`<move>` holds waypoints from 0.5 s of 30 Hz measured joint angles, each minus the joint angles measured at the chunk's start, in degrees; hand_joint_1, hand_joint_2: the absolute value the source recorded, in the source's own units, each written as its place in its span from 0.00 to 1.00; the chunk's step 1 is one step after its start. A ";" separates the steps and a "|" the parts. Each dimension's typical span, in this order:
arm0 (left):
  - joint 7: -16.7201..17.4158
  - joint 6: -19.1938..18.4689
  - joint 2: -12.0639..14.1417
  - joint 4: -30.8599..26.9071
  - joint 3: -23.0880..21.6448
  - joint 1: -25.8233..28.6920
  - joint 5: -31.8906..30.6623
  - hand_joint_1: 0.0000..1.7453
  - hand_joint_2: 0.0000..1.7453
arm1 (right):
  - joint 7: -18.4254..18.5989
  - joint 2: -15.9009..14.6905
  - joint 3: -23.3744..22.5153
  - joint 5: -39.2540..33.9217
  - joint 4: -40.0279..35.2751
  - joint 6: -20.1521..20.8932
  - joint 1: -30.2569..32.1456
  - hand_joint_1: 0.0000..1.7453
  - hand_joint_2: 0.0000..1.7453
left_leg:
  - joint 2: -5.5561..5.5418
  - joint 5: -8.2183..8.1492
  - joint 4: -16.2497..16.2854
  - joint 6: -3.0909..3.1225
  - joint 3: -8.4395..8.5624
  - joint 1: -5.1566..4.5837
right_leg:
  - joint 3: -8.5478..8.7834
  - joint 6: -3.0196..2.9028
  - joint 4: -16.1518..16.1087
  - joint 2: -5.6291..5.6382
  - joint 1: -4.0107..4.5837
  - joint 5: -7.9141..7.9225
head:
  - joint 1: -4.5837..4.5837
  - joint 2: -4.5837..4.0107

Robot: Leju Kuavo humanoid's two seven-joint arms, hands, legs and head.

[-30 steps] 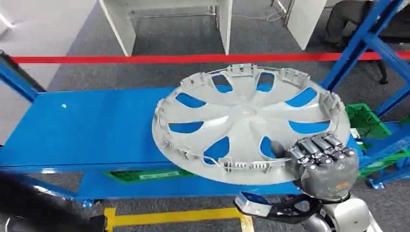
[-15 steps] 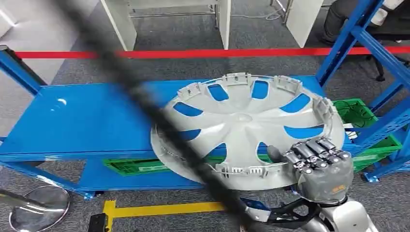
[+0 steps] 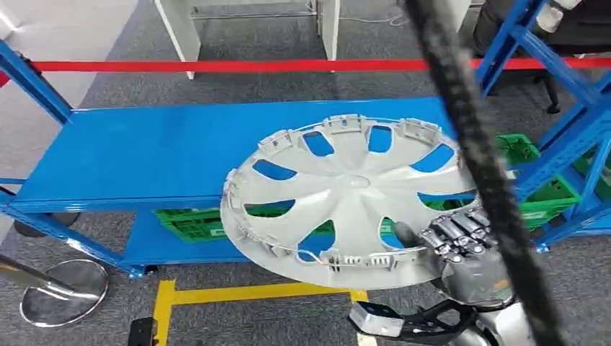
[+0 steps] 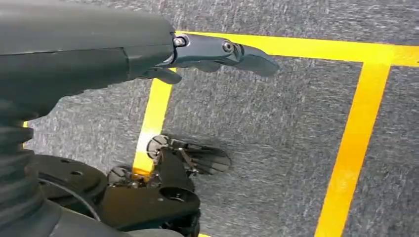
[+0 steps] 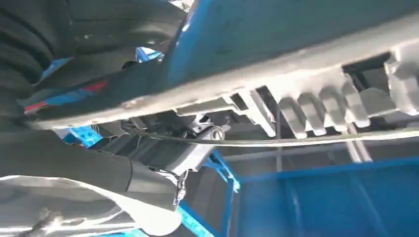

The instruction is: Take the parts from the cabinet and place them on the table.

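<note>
A large silver hubcap (image 3: 353, 187) with spoke-shaped openings and clips along its rim is tilted above the front edge of the blue cabinet shelf (image 3: 144, 151), its near half out over the floor. My right hand (image 3: 465, 249) grips its near right rim, fingers on top. The right wrist view shows the hubcap's rim (image 5: 296, 74) with its clips close up, and the right hand (image 5: 74, 168) gripping it. My left hand (image 4: 207, 52) hangs over grey carpet and holds nothing, its fingers stretched out.
A blurred black cable (image 3: 475, 158) crosses the right side of the head view. Green crates (image 3: 191, 222) sit on the lower shelf. Red tape (image 3: 216, 66) runs behind the cabinet, with white table legs (image 3: 173, 29) beyond. Yellow floor tape (image 3: 252, 293) and a round metal base (image 3: 65, 288) lie nearby.
The whole view has shifted, so the camera moved. Relative to the shelf, the hubcap in my right hand has come toward its front edge. The black cable swung from left to right.
</note>
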 joint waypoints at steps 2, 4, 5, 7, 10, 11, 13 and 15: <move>-0.02 0.22 0.28 0.00 0.00 0.03 0.15 0.00 1.00 | -2.04 0.07 -0.68 -0.70 0.31 0.00 0.19 1.00 1.00 | -0.16 0.15 0.11 -0.56 -0.74 -0.06 | -0.88 -1.02 -0.22 -0.19 -0.42 0.69 | 0.07 0.00; -0.04 0.24 0.31 0.00 0.00 0.10 0.18 0.00 1.00 | -3.20 0.24 -1.29 -0.72 0.57 0.00 0.56 1.00 1.00 | -0.46 -4.96 3.69 -1.50 -1.86 0.31 | -1.93 -1.82 -0.23 -0.30 -0.50 1.57 | -0.02 0.00; -0.04 0.24 0.33 0.00 0.00 0.13 0.18 0.00 1.00 | -3.46 0.37 -1.58 -0.72 0.66 0.00 0.76 1.00 1.00 | -0.46 -8.38 7.79 -1.90 -2.91 0.59 | -2.37 -1.85 -0.21 -0.32 -0.50 2.10 | -0.11 0.00; -0.04 0.17 0.35 0.00 0.00 0.15 0.18 0.00 1.00 | -3.74 0.39 -2.10 -1.29 0.92 0.00 1.16 1.00 1.00 | -0.46 -11.68 15.43 -2.23 -4.23 0.90 | -3.16 -1.78 -0.13 -0.34 -0.48 3.19 | -0.06 0.00; -0.04 0.13 0.42 0.00 0.00 0.17 0.13 0.00 1.00 | -4.14 0.48 -2.45 -1.99 1.23 0.00 1.75 1.00 1.00 | -0.47 -5.85 13.70 -2.01 -0.87 1.07 | -5.19 -1.50 0.06 -0.26 -0.48 4.67 | -0.11 0.00; -0.04 0.11 0.42 0.00 0.00 0.18 0.04 0.00 1.00 | -4.40 0.68 -2.65 -1.99 1.22 0.00 1.98 1.00 1.00 | -0.51 -4.52 8.83 -1.71 2.51 1.05 | -5.48 -1.31 0.07 -0.23 -0.48 4.96 | -0.13 0.00; -0.02 0.11 0.50 0.00 0.00 0.03 -0.26 0.00 1.00 | -4.53 1.07 -2.96 -1.20 1.22 0.00 2.09 1.00 1.00 | -0.94 -6.16 0.50 -0.88 7.84 0.70 | -5.87 -0.77 0.10 -0.29 -0.30 5.54 | -0.02 0.00; -0.02 0.15 0.50 0.00 0.00 -0.05 -0.30 0.00 1.00 | -4.60 1.22 -3.22 -0.81 1.22 0.00 2.11 1.00 1.00 | -0.92 -6.37 -0.30 -0.62 7.65 0.42 | -6.19 -0.05 0.06 -0.34 -0.49 6.32 | -0.09 0.00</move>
